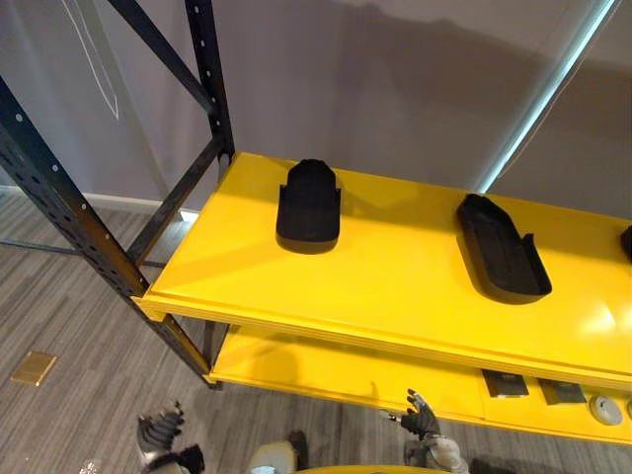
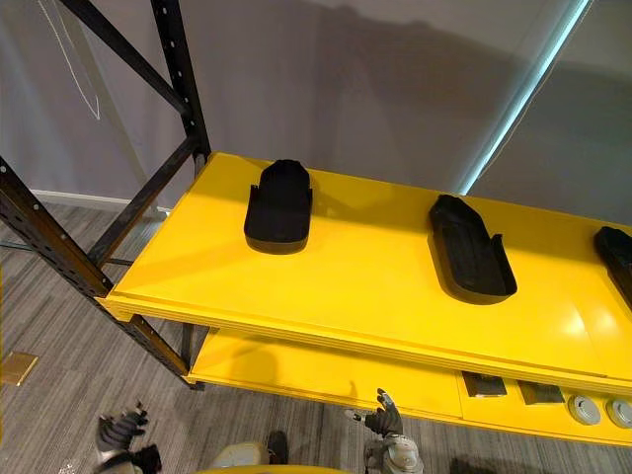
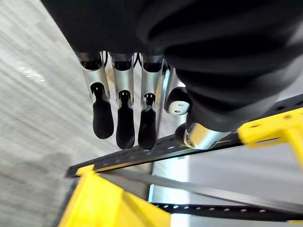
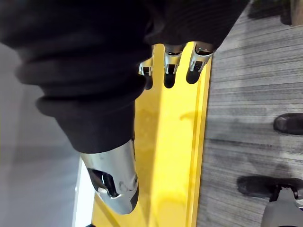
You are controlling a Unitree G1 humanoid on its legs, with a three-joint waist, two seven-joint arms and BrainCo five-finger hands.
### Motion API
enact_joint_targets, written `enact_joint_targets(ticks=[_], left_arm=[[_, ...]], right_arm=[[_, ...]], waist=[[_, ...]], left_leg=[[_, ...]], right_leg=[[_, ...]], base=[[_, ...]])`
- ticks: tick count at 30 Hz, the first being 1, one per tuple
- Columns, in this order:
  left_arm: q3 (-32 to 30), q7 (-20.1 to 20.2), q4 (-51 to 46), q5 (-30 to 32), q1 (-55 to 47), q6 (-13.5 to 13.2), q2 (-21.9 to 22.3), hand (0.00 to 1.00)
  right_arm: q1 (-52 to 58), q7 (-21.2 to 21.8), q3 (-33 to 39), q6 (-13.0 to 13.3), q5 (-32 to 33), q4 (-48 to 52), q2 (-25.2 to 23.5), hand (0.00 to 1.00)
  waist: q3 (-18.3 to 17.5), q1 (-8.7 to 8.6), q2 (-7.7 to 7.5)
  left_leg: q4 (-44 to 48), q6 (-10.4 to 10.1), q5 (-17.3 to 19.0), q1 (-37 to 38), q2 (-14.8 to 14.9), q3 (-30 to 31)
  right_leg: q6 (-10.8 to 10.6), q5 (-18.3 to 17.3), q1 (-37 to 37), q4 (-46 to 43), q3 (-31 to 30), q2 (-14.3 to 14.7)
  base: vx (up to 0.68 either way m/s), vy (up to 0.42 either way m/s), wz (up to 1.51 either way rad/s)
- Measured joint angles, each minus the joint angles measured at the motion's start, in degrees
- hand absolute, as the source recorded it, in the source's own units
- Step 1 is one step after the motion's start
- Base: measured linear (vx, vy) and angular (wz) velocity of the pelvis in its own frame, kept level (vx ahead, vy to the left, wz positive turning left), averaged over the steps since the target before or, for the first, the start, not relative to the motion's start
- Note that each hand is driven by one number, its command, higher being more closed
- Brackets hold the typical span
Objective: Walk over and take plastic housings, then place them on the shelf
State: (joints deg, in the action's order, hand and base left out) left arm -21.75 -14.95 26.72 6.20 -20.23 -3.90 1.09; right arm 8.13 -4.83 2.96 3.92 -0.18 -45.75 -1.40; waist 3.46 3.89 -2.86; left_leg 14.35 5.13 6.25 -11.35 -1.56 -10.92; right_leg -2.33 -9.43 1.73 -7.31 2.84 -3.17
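While you face the rack, floor plate (image 1: 34, 367): small brass square set in the grey plank floor, far left, well apart from the rack.
Black uprights (image 1: 59, 212): perforated steel posts with a diagonal brace, closing off the rack's left end.
Left hand (image 1: 160, 434): low by the floor at your lower left, below the top shelf; its fingers (image 3: 125, 118) are straight, side by side, and hold nothing.
Top shelf (image 1: 395, 286): yellow deck; its front edge runs between both hands and the housings.
Left housing (image 1: 309, 205): black plastic, narrower, angular end toward the wall, resting on the top shelf near its left end.
Right hand (image 1: 422, 420): low in front of the lower shelf; its fingers (image 4: 169, 75) are relaxed and spread, and it is empty.
Middle housing (image 1: 502, 247): longer black shell lying at an angle on the top shelf, well apart from the left one.
Right housing (image 2: 617, 255): black piece cut off at the right edge, same deck.
Lower shelf (image 1: 326, 370): yellow, under the top one.
Dark plates (image 1: 505, 383): flat squares on the lower shelf's right part.
Round discs (image 1: 605, 409): pale, just beside the plates.
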Motion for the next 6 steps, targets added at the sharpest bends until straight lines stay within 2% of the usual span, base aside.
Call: enact_joint_targets(ticks=[3,6], left_arm=[[0.97,0.05,4.86,-0.15,1.16,0.08,0.82,0.0],[1.68,0.67,8.84,-0.34,2.11,0.07,1.77,0.0]], right_arm=[[0.22,-0.12,1.09,-0.02,0.02,-0.11,0.08,0.0],[0.14,-0.35,1.83,0.0,0.05,-0.6,0.37,0.0]], waist=[[-0.1,0.0,0.68],[-0.6,-0.03,2.03]], left_leg=[[-0.22,0.16,0.1,0.08,-0.56,-0.16],[-0.99,0.19,0.12,0.5,-1.16,-0.57]], right_leg=[[-0.11,-0.07,-0.03,-0.07,-0.06,-0.53],[-0.14,-0.08,-0.07,0.01,-0.8,-1.01]], base=[[0.02,0.05,0.01],[0.03,0.054,-0.04]])
